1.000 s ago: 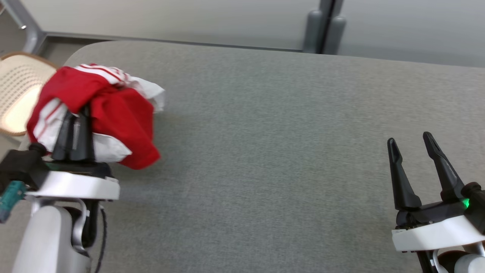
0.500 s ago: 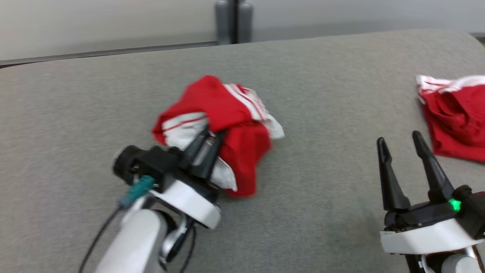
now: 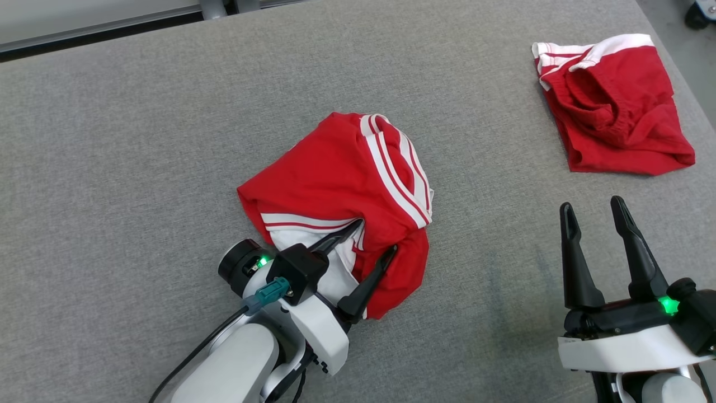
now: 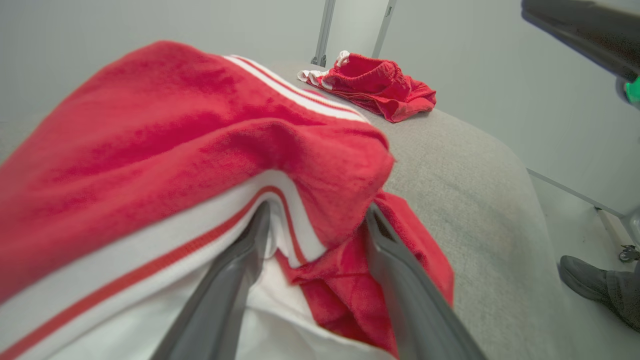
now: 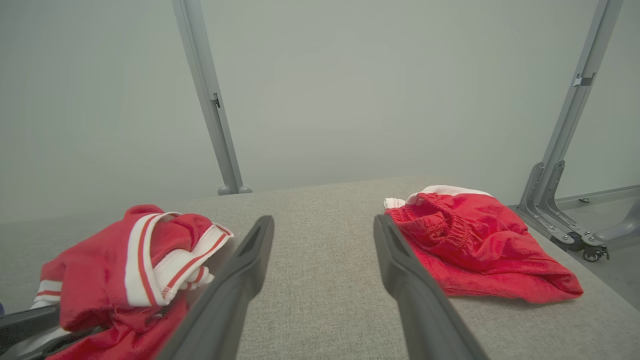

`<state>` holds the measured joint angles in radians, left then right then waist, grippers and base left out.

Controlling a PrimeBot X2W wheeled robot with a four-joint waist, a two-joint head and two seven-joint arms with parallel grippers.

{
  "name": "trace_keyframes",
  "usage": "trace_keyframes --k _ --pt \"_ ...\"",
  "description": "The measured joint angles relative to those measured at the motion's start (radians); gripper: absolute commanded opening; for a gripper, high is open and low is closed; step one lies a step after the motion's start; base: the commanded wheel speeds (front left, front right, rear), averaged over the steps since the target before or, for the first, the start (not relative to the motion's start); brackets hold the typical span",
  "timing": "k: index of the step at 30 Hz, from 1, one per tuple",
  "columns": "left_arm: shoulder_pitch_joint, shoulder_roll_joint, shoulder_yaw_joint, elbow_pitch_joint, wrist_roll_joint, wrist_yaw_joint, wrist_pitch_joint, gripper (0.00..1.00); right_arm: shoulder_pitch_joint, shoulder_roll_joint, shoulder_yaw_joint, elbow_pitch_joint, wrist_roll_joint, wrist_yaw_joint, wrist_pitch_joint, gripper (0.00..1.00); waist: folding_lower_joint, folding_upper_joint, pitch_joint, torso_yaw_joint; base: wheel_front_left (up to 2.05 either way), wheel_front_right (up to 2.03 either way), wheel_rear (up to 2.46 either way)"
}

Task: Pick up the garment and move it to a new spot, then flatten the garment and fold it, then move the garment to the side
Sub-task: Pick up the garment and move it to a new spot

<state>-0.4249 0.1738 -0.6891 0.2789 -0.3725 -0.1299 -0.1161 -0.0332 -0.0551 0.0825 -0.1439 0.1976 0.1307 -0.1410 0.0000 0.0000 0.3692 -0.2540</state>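
Note:
The garment, red with white stripes and a white lining, lies crumpled in a heap mid-table. My left gripper is at its near edge, open, its fingers spread to either side of a loose fold. In the left wrist view the garment bulges over the two fingers of the left gripper. My right gripper hovers open and empty at the lower right, away from the cloth. The right wrist view has the garment to the left of the right gripper.
A second red garment lies bunched near the grey table's far right corner, also seen as the second red garment. The table edge drops off at the right. A person's shoe stands on the floor beyond that edge.
The head camera has turned, shifting the whole picture. My left gripper has opened and the garment has slumped onto the table. The right gripper stays open.

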Motion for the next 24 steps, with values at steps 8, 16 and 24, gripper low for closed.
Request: trace_keyframes --k 8,16,24 --pt "0.054 0.024 0.021 -0.126 -0.056 0.027 -0.06 1.0 -0.008 -0.005 -0.015 0.008 -0.017 0.0 0.016 1.0 0.0 0.0 -0.055 0.063 0.0 0.0 0.0" --pt "0.149 0.07 0.172 -0.237 -0.111 0.15 -0.109 1.0 0.015 -0.038 -0.031 -0.013 -0.013 0.0 0.062 1.0 0.0 0.0 -0.146 0.158 0.0 0.0 0.0" --pt "0.226 0.132 0.385 -0.231 -0.169 0.229 -0.141 1.0 0.063 -0.05 -0.058 -0.054 -0.013 0.0 0.103 1.0 0.0 0.0 -0.22 0.243 0.0 0.0 0.0"
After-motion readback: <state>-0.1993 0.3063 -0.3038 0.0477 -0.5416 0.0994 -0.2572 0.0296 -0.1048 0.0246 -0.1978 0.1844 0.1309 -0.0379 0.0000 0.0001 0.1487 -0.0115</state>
